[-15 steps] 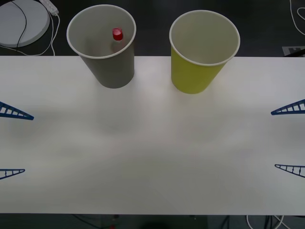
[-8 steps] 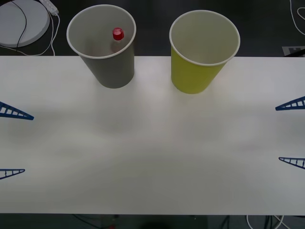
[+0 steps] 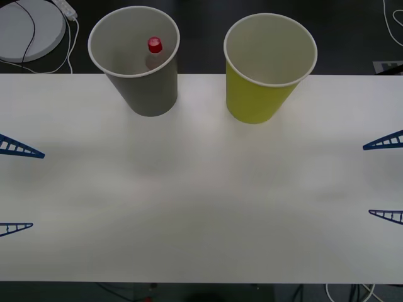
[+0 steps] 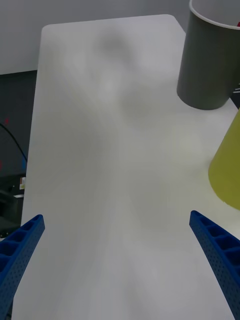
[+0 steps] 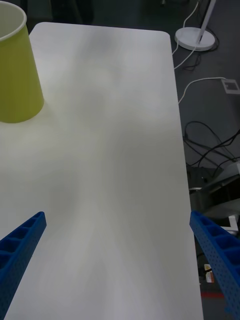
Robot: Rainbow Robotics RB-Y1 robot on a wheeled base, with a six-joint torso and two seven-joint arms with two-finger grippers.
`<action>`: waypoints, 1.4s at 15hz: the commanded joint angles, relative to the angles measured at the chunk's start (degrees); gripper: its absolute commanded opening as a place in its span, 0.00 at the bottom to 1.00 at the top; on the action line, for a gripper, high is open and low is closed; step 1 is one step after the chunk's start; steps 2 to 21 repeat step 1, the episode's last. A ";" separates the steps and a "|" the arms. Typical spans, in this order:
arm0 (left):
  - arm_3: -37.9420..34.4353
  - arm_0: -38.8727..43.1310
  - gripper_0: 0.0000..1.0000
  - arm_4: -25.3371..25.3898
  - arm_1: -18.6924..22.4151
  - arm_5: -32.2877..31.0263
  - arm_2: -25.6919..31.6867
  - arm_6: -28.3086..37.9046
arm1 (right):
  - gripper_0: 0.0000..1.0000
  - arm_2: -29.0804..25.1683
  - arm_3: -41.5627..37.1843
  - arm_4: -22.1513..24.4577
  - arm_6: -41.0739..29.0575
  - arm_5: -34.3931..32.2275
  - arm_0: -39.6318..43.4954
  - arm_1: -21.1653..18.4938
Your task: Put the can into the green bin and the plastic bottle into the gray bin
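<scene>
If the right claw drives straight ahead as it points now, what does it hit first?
Probably nothing: the right claw points across bare table. The gray bin and green bin look off to one side.

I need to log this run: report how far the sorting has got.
Done: the plastic bottle stands inside the gray bin. In hand: nothing; the left gripper and right gripper are open at the table's sides. Left: unclear, since no can is visible and the green bin's bottom is hidden.

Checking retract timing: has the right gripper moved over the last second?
Yes, slightly. The right gripper, open, has slid outward toward the table's right edge, away from the green bin; less of its fingers shows.
</scene>
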 commanded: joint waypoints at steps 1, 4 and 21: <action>0.00 0.00 1.00 0.00 0.00 0.00 0.00 0.00 | 1.00 0.01 0.01 0.03 -0.03 0.02 -0.01 -0.01; 0.00 0.00 1.00 0.00 0.00 0.00 0.00 0.00 | 1.00 0.01 0.01 0.03 -0.03 0.02 -0.01 -0.01; 0.00 0.00 1.00 0.00 0.00 0.00 0.00 0.00 | 1.00 0.01 0.01 0.03 -0.03 0.02 -0.01 -0.01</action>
